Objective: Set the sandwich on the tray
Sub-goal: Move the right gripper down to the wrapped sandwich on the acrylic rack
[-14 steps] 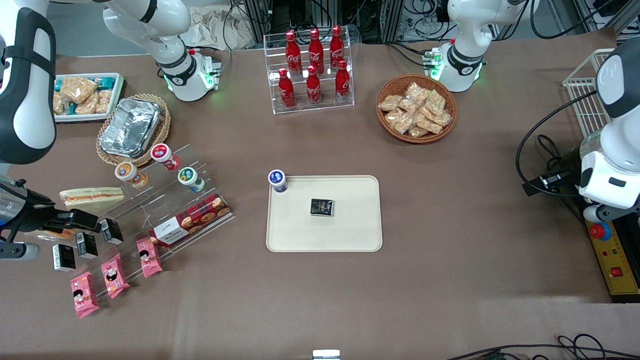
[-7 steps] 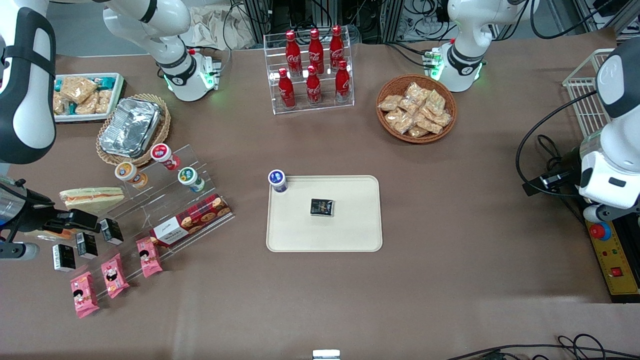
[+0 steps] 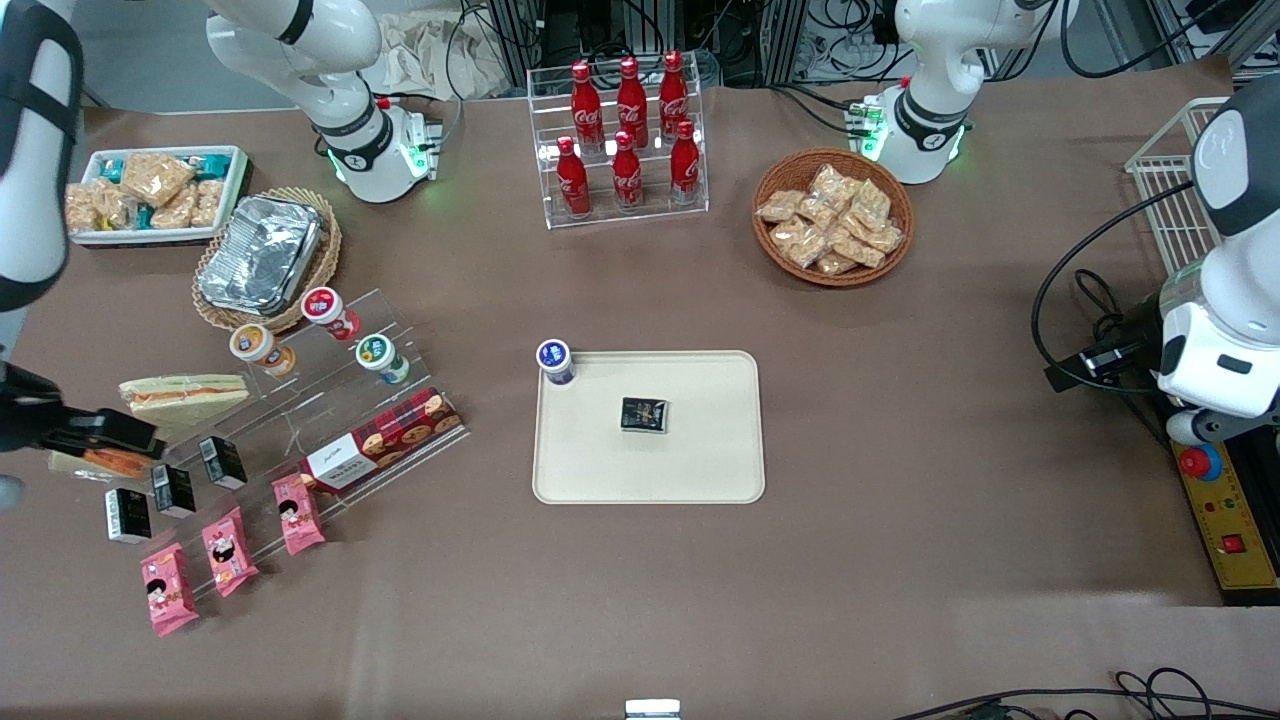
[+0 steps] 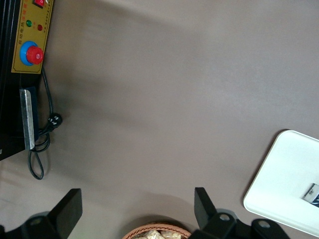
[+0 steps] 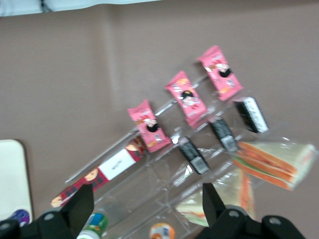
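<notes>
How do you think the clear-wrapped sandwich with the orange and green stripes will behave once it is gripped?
The sandwich is probably soft: white bread in loose clear film, so a firm pinch may squash it. The film looks glossy, so it could slip. As a wedge, it likely won't roll. The hand is open above the display stand, not touching the sandwich.

The gripper (image 3: 130,437), fingers spread, hangs over the sandwich (image 3: 100,460), hemmed in by the paler sandwich (image 3: 185,393), black packets (image 3: 175,487) and clear stand (image 3: 330,400), while bare tablecloth (image 3: 480,560) seemingly leaves open passage to the tray (image 3: 700,470), which carries only a dark packet (image 3: 644,414) and bottle (image 3: 556,362).
</notes>
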`<state>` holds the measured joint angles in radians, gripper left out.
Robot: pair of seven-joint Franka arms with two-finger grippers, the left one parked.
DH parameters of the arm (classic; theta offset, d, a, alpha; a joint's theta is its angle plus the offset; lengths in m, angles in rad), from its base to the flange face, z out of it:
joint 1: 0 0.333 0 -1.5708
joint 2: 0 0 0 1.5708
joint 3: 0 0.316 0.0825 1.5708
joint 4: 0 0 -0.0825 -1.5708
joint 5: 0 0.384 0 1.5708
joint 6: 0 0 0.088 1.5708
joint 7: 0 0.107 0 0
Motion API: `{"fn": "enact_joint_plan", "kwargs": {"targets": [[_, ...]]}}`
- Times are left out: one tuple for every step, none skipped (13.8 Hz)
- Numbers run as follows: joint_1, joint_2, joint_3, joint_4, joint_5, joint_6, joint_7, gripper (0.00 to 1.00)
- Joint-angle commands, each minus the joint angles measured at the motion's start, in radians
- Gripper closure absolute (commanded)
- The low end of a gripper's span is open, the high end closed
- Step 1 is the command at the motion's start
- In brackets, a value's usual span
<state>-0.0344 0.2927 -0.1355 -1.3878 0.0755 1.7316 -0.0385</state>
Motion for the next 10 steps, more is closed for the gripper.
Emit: {"fn": "enact_joint_plan", "kwargs": {"targets": [[-0.062,-0.009,-0.004,-0.007,-0.011,-0.030,0.011,0.03],[-0.082,-0.003,-0.006,-0.007,-0.011,-0.032,0.012,0.03],[-0.103,0.000,-0.006,-0.010,-0.011,-0.038,0.012,0.03],[-0.133,0.005,-0.004,-0.010,-0.008,-0.050,0.012,0.03],[-0.148,0.005,-0.004,-0.010,0.001,-0.055,0.041,0.03],[-0.154,0.005,-0.006,-0.010,0.000,-0.053,0.133,0.03],[-0.171,0.012,-0.012,-0.010,-0.002,-0.044,0.232,0.03],[-0.182,0.023,-0.012,-0.008,-0.002,-0.041,0.314,0.03],[-0.188,0.032,-0.015,-0.007,-0.002,-0.040,0.401,0.03],[-0.197,0.046,-0.018,-0.007,-0.003,-0.040,0.489,0.03]]}}
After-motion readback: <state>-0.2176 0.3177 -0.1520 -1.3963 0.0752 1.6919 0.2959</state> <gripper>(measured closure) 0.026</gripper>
